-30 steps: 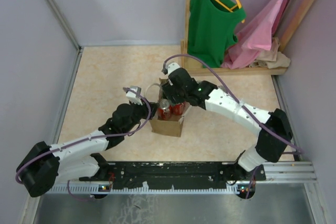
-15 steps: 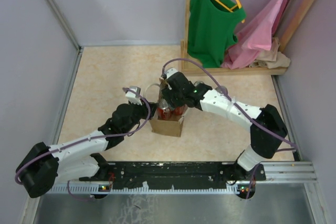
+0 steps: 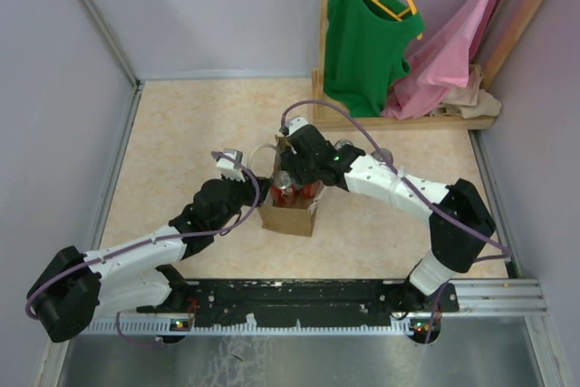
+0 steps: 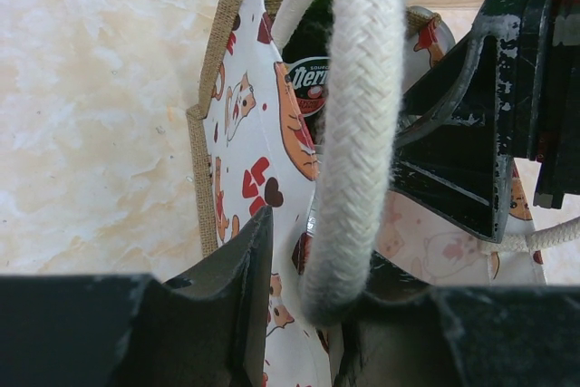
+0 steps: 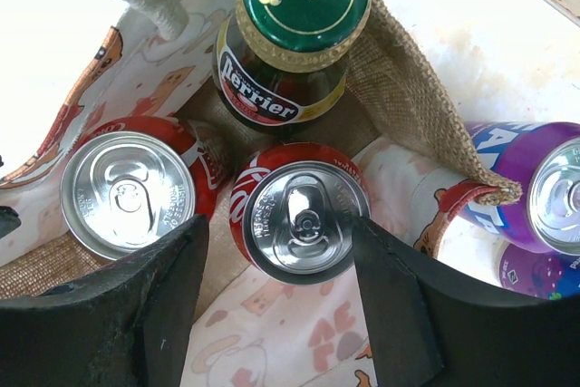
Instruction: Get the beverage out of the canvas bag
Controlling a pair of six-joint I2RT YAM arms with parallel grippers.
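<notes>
The canvas bag (image 3: 288, 215) stands upright mid-table, tan with a cartoon-print lining (image 5: 299, 333). Inside it are two red cola cans, one in the middle (image 5: 299, 219) and one to the left (image 5: 127, 192), and a green Perrier bottle (image 5: 299, 6). My right gripper (image 5: 279, 224) is open in the bag's mouth, its fingers on either side of the middle red can (image 3: 292, 189). My left gripper (image 4: 304, 301) is at the bag's left rim, shut on a thick white rope handle (image 4: 358, 133). The bottle's label (image 4: 304, 88) shows behind the handle.
A purple can (image 5: 544, 197) stands just outside the bag's right wall. A wooden clothes rack (image 3: 322, 52) with a green top (image 3: 362, 38) and a pink garment (image 3: 453, 43) stands at the back right. Grey walls close in both sides.
My right gripper has moved down a little, over the cans in the bag's mouth. The left arm and the bag have stayed put.
</notes>
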